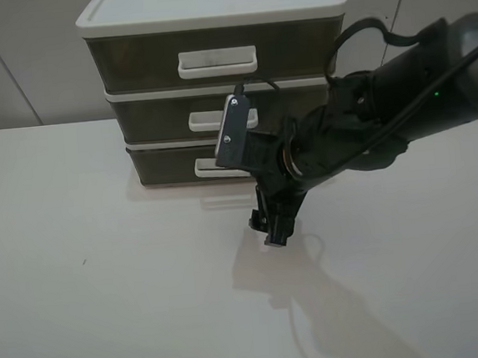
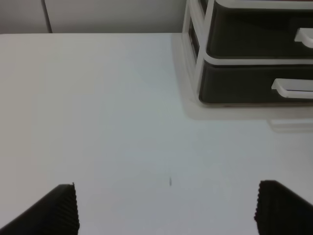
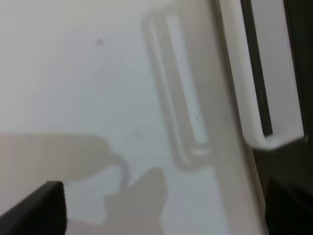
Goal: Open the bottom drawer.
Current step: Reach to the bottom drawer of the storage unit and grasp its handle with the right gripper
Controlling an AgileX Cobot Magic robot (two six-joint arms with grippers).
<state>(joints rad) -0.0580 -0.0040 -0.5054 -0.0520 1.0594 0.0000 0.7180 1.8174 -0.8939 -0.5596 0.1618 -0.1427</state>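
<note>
Right gripper (image 1: 271, 226), its jaws wide, hangs low over the surface (image 1: 83, 310) just before the closed bottom drawer (image 1: 164, 165) at the cabinet's (image 1: 207, 6) foot, apparently placed to catch its white handle (image 1: 205, 170).

Soft overhead light, pale shadows on table (image 1: 108, 308), blurry right wrist view.

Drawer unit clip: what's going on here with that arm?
The right gripper, open, reaches in from the right and points down toward the table just in front of the bottom drawer. It is close to the white handle but is not gripping it, and the drawer looks shut. The left gripper is open over bare table, holding nothing.
</note>
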